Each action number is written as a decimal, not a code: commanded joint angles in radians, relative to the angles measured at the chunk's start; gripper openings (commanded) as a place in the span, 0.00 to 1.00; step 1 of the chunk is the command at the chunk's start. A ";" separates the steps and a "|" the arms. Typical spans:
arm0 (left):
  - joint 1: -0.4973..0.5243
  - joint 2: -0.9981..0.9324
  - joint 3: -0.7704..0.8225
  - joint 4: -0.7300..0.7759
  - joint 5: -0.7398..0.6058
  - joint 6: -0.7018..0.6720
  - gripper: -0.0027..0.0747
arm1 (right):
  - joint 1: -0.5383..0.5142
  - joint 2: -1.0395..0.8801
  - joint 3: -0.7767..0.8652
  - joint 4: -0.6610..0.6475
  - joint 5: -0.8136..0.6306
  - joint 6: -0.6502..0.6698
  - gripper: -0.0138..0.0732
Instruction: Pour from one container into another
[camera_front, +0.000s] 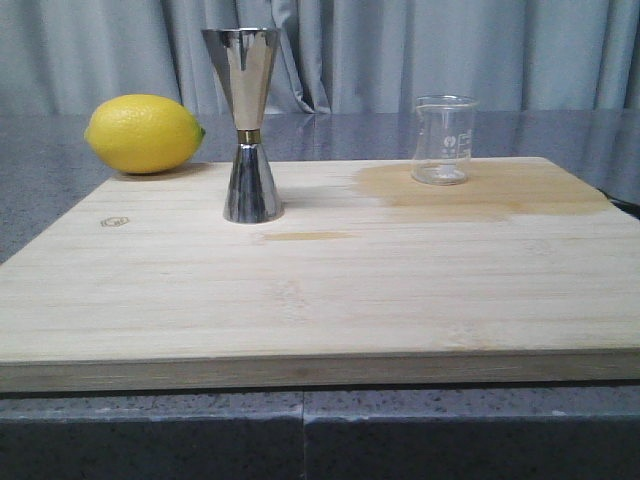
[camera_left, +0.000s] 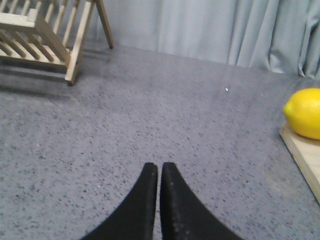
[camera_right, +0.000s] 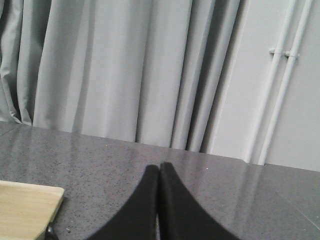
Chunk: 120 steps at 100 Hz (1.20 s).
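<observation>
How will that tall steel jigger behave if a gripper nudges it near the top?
The jigger probably tips easily: it stands tall on a small base with a narrow waist. Its polished steel looks slippery for fingers. Since it stands free on the cutting board, it may slide before toppling.

Grey pleated curtains (camera_front: 400, 50) hang behind a speckled grey stone counter (camera_left: 125, 130). A slatted wooden rack (camera_left: 45, 40) stands on that counter near the curtains. Beside the curtains, two white pipes (camera_right: 290, 75) run up a pale wall (camera_right: 240, 75).
</observation>
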 joint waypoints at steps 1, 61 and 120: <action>-0.047 -0.021 -0.010 0.116 -0.185 -0.113 0.01 | -0.003 -0.019 -0.024 -0.012 -0.045 -0.003 0.08; -0.249 -0.021 0.128 0.343 -0.426 -0.271 0.01 | -0.003 -0.019 -0.024 -0.012 -0.045 -0.003 0.08; -0.206 -0.021 0.128 0.363 -0.419 -0.271 0.01 | -0.003 -0.019 -0.024 -0.012 -0.045 -0.003 0.08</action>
